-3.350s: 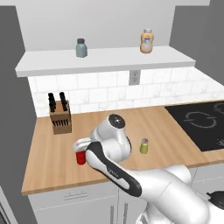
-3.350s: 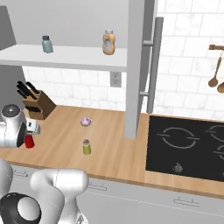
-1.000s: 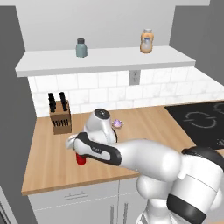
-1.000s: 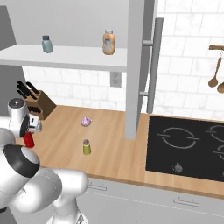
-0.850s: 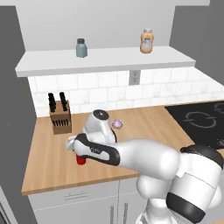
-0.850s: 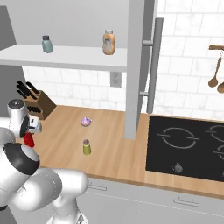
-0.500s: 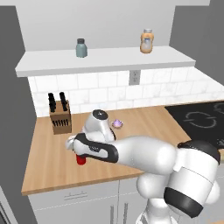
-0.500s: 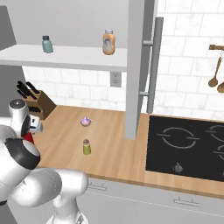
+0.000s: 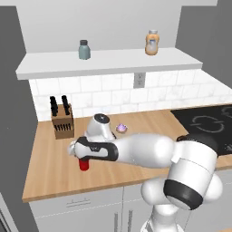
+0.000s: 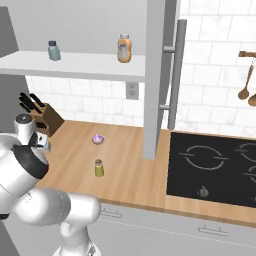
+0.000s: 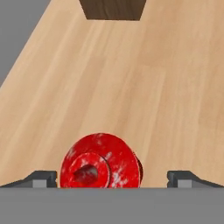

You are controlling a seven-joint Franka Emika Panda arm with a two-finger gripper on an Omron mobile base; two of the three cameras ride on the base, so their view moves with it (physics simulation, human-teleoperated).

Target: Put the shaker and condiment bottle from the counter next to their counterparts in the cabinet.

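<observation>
white tiled wall (image 9: 113, 93), black cooktop (image 10: 215, 167).

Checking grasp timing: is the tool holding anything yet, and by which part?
Nothing is held. The tool stands open above the red condiment bottle, one fingertip on each side, clear of it.

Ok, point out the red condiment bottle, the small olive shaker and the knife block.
condiment bottle (image 11: 100, 161): hand view, its top.
shaker (image 10: 99, 170): right base view, its body.
knife block (image 9: 62, 126): left base view, its front face.
</observation>
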